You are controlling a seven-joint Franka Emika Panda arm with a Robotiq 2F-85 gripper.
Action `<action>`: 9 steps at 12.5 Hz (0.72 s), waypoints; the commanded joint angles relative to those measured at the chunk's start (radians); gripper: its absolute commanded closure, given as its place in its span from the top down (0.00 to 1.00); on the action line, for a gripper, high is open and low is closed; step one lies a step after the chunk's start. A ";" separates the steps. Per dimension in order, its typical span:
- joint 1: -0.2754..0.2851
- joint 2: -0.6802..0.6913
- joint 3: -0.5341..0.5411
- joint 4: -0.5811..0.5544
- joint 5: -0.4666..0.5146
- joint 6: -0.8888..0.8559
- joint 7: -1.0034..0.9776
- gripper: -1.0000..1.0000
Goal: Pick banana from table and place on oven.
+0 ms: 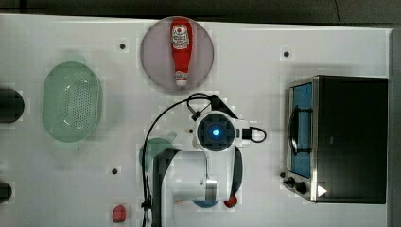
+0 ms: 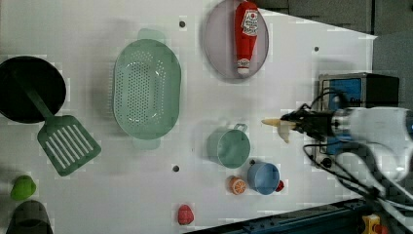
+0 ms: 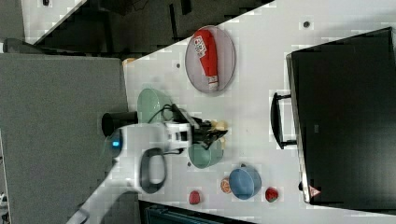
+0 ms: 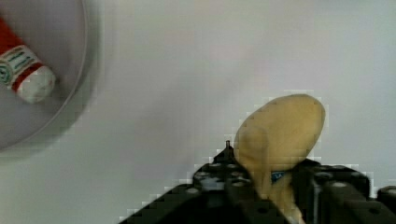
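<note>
Black 2-finger gripper point(image 2: 292, 123) is clamped on the small pale cream-yellow toy banana point(image 2: 278, 126), which is lifted off the large white flat bench point(image 2: 146, 195); in the wrist view the banana point(image 4: 280, 135) sits between the black jaws with bare white surface beyond it. In the left view the banana hangs above open bench between the mint-green plastic cup point(image 2: 229, 146) and the boxy toaster oven with black top and bluish glass door point(image 2: 358, 90). In the top view the oven point(image 1: 352, 137) sits at the top view's right, close to the bench's right edge, its black top bare. A strip of free bench lies between arm and oven door there. Round grey plate point(image 1: 177, 54) with red ketchup bottle point(image 1: 180, 49) sits near the far edge. Mint perforated colander point(image 2: 146, 87) is well apart at the left view's left. Blue cup point(image 2: 263, 178) and orange slice point(image 2: 237, 185) lie near the bench's front edge.
</note>
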 commanded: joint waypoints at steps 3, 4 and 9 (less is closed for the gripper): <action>-0.006 -0.287 -0.035 0.249 0.004 -0.496 0.000 0.29; -0.008 -0.307 -0.050 0.300 0.003 -0.585 0.000 0.29; -0.036 -0.280 -0.198 0.479 -0.012 -0.734 -0.079 0.29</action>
